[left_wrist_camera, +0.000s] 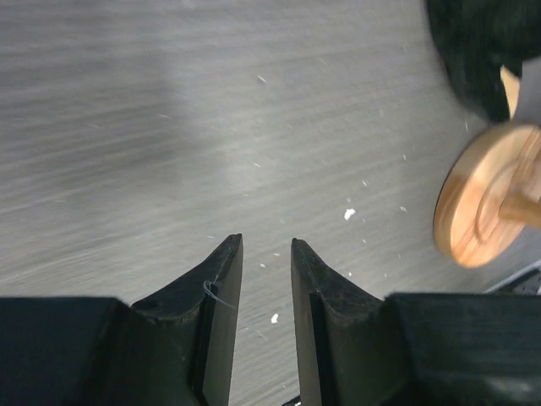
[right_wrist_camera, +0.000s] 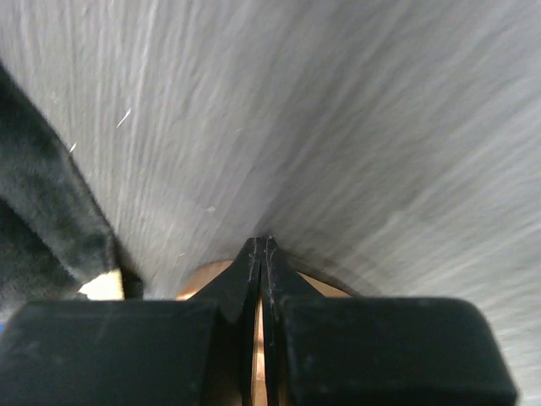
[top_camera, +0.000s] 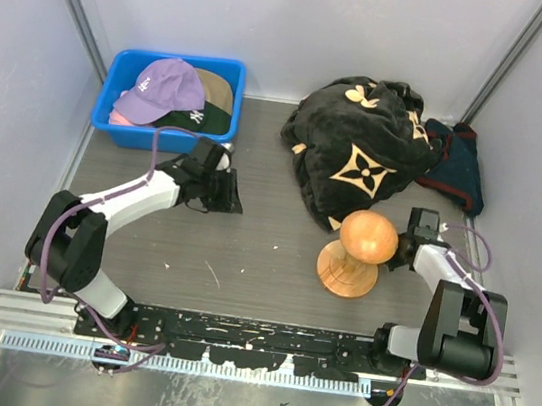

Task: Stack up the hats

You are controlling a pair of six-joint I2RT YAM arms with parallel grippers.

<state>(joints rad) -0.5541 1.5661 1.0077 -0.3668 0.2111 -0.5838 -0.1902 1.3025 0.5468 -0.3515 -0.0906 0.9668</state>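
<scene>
First pick pending, I'd say: left gripper [left_wrist_camera: 266, 245] gapes empty, hats [top_camera: 170, 98] behind its jaws. Right gripper [right_wrist_camera: 264, 241] is pinched together beside the stand [top_camera: 367, 239]. Next, reach back.

Black cloth [top_camera: 359, 150]: lying bunched at the far middle of the table [top_camera: 264, 253]; showing tan flower marks
Wooden stand [top_camera: 356, 255]: standing upright just in front of the black cloth; round top facing up
Blue bin [top_camera: 144, 137]: sitting in the far left corner
Dark blue cloth [top_camera: 458, 169]: lying crumpled against the black cloth's right side
</scene>
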